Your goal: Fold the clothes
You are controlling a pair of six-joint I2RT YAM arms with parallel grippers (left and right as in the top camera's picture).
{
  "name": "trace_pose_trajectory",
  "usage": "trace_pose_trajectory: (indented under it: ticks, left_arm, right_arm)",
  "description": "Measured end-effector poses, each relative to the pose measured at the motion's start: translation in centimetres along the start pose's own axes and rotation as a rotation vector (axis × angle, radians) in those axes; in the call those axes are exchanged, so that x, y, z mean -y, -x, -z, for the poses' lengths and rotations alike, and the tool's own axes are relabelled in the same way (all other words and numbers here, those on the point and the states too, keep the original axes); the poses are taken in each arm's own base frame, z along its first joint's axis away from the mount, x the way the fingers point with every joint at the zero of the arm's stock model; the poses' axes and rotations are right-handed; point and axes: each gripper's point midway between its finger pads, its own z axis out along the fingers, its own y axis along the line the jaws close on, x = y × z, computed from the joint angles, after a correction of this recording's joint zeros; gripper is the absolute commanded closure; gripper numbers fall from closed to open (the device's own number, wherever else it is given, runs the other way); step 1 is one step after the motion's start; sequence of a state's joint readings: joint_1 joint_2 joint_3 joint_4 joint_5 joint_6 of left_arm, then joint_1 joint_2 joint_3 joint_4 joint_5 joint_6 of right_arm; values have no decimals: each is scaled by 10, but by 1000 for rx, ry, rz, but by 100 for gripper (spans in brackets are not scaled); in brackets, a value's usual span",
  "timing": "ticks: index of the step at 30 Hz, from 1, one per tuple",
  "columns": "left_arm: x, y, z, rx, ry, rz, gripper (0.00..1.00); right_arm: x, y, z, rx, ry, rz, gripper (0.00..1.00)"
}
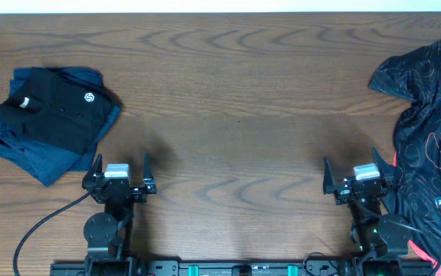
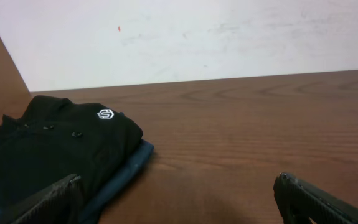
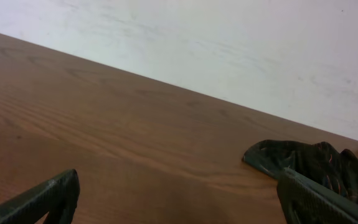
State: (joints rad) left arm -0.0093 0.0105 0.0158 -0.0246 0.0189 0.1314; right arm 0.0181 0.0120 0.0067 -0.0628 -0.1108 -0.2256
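at the right edge of the desk the black jersey lies crumpled and unfolded. the left pincer and right pincer both stand wide open near the front, holding nothing. folding looks not yet begun; next, the right pincer likely needs to grasp the jersey and drag it centreward.
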Motion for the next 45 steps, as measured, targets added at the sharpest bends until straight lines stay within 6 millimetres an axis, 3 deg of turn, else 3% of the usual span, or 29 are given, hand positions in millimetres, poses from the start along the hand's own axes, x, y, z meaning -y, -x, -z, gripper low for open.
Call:
trace_pose_trajectory:
  ticks: [10,18,25,32,39,45]
  left_arm:
    - [0,0,0,0,0,5,2]
    - [2,1,1,-4,-13,159,2]
    - [7,-11,6,-171,-28,212,2]
    - [5,22,4,-331,-21,225,2]
    - [7,2,-1,-663,-4,218,2]
    - [10,-8,0,-784,-8,217,2]
  right_arm:
    - [0,0,0,0,0,-44,1]
    - [2,-4,0,-20,-14,-148,1]
    - [13,-23,4,-200,-83,-228,1]
    - [28,4,7,-380,-115,-246,1]
    - [28,-13,-1,-745,-89,-248,1]
    - [23,-28,-25,-874,-49,-258,1]
